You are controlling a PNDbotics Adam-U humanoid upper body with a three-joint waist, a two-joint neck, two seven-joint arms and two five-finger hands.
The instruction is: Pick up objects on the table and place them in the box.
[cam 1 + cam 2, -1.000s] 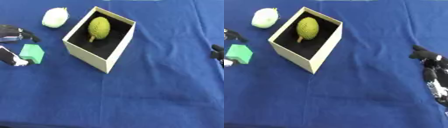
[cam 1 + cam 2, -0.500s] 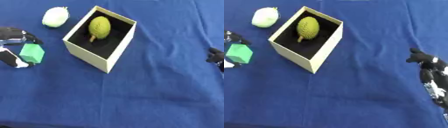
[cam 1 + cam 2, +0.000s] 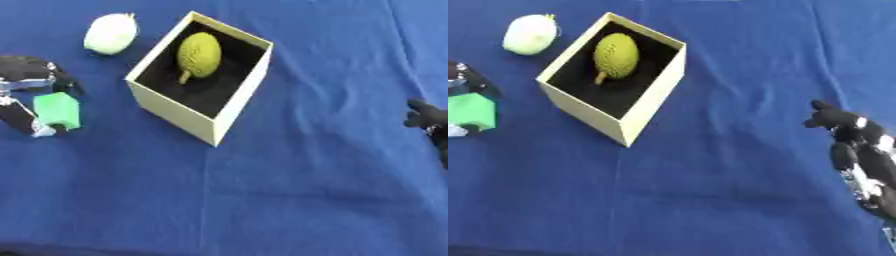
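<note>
A cream cardboard box (image 3: pixel 229 107) sits open at an angle on the blue cloth-covered table (image 3: pixel 289 190), and a bumpy yellow-green fruit (image 3: pixel 199 48) with a short stem already lies inside it on the dark floor of the box. Just beyond the box's far left corner rests a pale whitish-green round object (image 3: pixel 110 33), apart from the box wall. Over at the left edge, the left hand (image 3: pixel 26 85) has its fingers and thumb curled around a bright green block (image 3: pixel 57 110), which sits low against the cloth, near the box but not touching it. The right hand (image 3: pixel 857 150) shows at the right edge, well away from the box, its dark fingers relaxed and holding nothing.
</note>
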